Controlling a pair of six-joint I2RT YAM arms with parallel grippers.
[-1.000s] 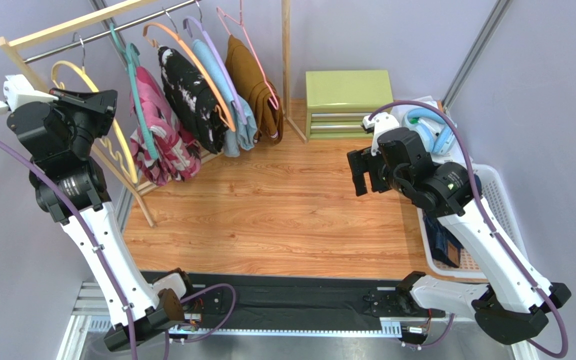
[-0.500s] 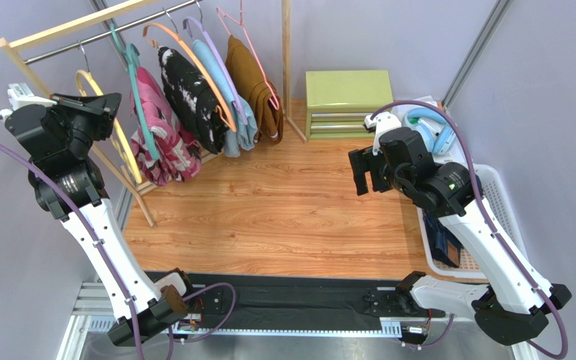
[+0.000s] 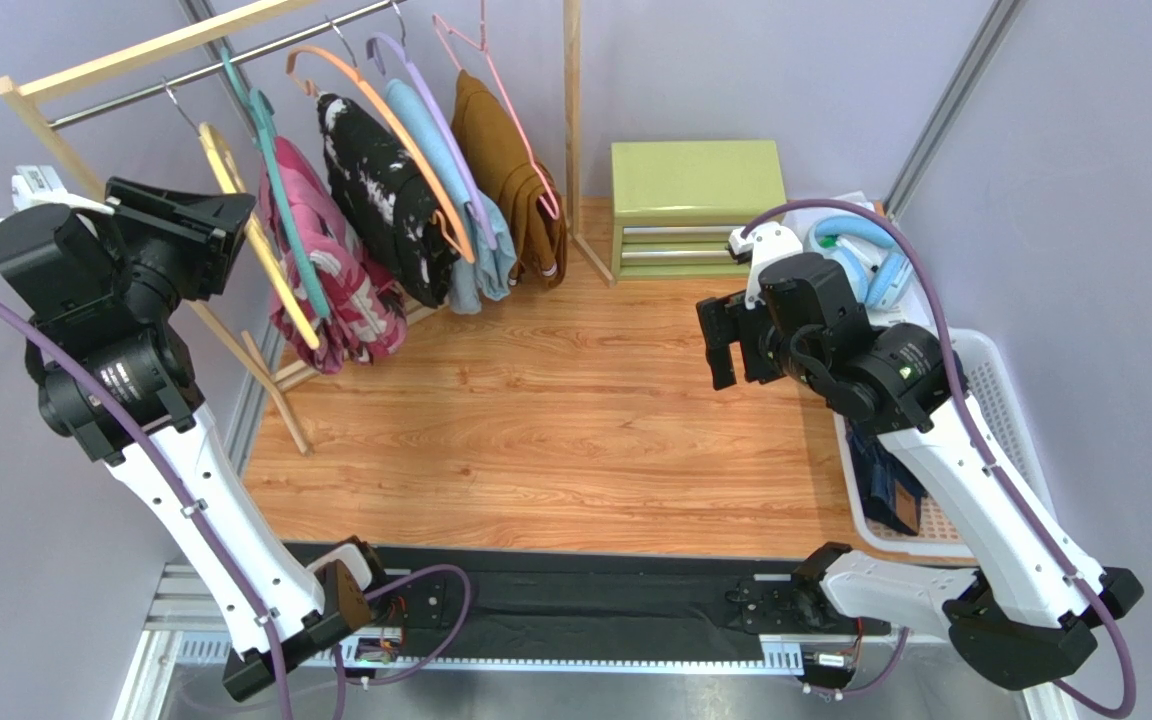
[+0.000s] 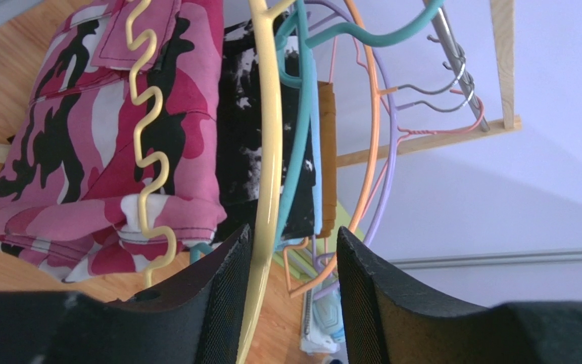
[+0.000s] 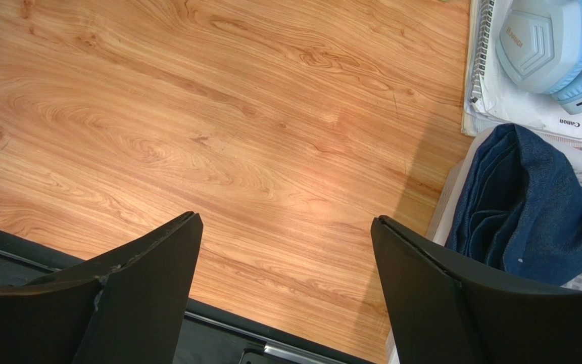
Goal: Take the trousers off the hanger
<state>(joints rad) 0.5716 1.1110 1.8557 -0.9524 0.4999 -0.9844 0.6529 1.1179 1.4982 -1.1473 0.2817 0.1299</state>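
Observation:
The pink camouflage trousers hang over a teal hanger on the rack; they also show in the left wrist view. The dark navy trousers lie folded in the white basket at the right, also seen by the right wrist. My left gripper is open, its jaws either side of an empty yellow hanger, which rests against the left finger. My right gripper is open and empty above the wooden tabletop.
On the rack rail also hang a black white-splotched garment, a light blue one and a brown one. A green drawer box, blue headphones and the white basket stand at the right.
My left gripper has moved right with the yellow hanger between its jaws; the hanger has slid along the rail and tilted toward the pink trousers. The right arm has not moved.

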